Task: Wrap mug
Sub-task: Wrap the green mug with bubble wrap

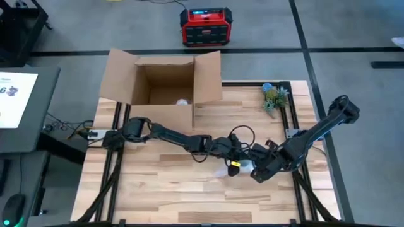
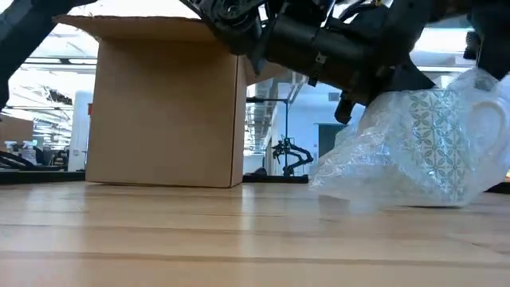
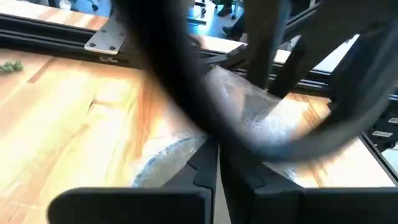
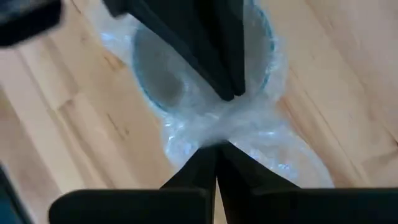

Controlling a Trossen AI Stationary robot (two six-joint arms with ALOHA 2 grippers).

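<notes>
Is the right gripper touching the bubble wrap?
Touching. The right wrist view shows the right gripper shut, its fingers pinching the bubble wrap beside the mug.

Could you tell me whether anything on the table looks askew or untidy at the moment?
The bubble wrap sits loosely around the mug, bunched and trailing onto the table on one side. Both tools, left and right, pinch it. The cardboard box looks upright.
</notes>
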